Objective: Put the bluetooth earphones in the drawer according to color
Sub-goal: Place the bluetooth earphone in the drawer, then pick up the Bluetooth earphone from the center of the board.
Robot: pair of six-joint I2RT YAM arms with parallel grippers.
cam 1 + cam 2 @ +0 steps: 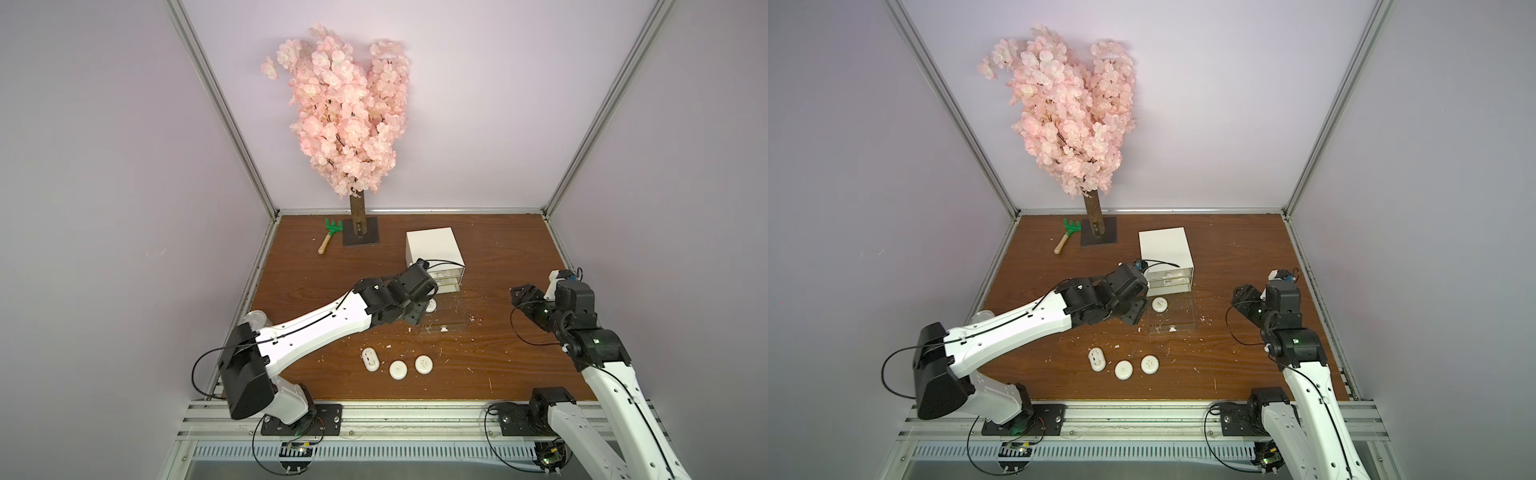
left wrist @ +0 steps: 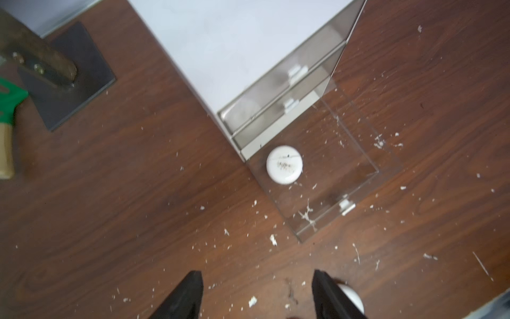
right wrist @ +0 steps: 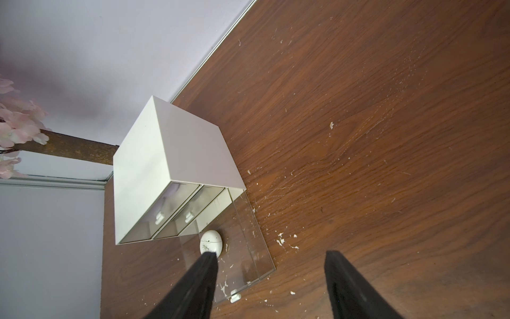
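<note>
Four white earphone cases (image 1: 1123, 369), one three-drawer cabinet (image 1: 1165, 245), one blossom tree (image 1: 1063, 108), one rake (image 1: 1069, 233).

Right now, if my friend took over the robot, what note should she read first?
Left pincer: open, empty, near the pulled-out bottom drawer.
Right pincer: open, empty, facing the cabinet from the other side.
Done: one round white case lies in that drawer.
Left: an oval white case and two round white cases wait on the table; they probably go in the same drawer, which then needs pushing shut.
The top two drawers are shut; what they hold is unclear.
</note>
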